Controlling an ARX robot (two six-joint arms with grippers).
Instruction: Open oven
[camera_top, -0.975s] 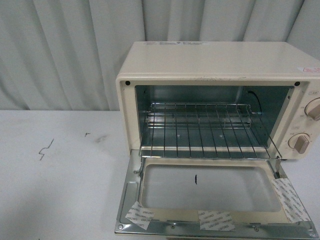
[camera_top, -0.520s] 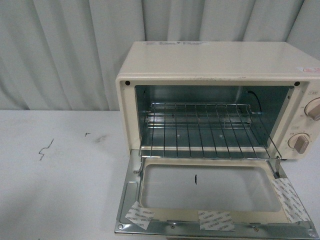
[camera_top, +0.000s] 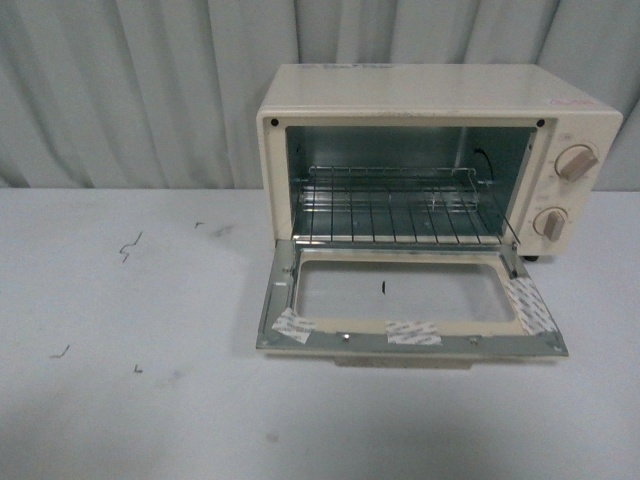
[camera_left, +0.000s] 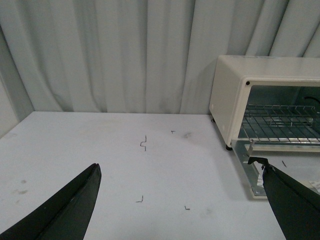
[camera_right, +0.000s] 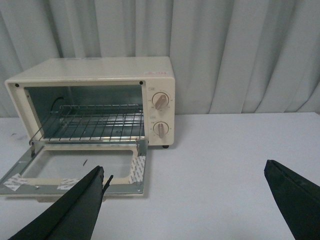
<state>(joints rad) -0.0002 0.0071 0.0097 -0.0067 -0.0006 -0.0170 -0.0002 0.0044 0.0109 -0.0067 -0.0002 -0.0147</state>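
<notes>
The cream-white oven (camera_top: 430, 100) stands at the back right of the white table, its glass door (camera_top: 405, 305) dropped flat toward me. Inside, the wire rack (camera_top: 400, 205) shows, and two round knobs (camera_top: 575, 162) sit on the right panel. Neither arm appears in the front view. In the left wrist view my left gripper (camera_left: 180, 172) is open over bare table, left of the oven (camera_left: 235, 95). The right wrist view has my right gripper (camera_right: 184, 172) open, hanging in front of and to the right of the oven (camera_right: 100, 70). Nothing lies between either pair of fingers.
Pale pleated curtains (camera_top: 140, 90) close off the back. Small dark marks (camera_top: 128, 245) dot the table (camera_top: 120, 380) left of the oven. Strips of tape (camera_top: 412, 331) sit on the door's frame. A side wall (camera_left: 7, 100) bounds the table at far left.
The front view has pulled back and away from the oven, which now looks smaller and higher in the picture. The door stays down and flat.
</notes>
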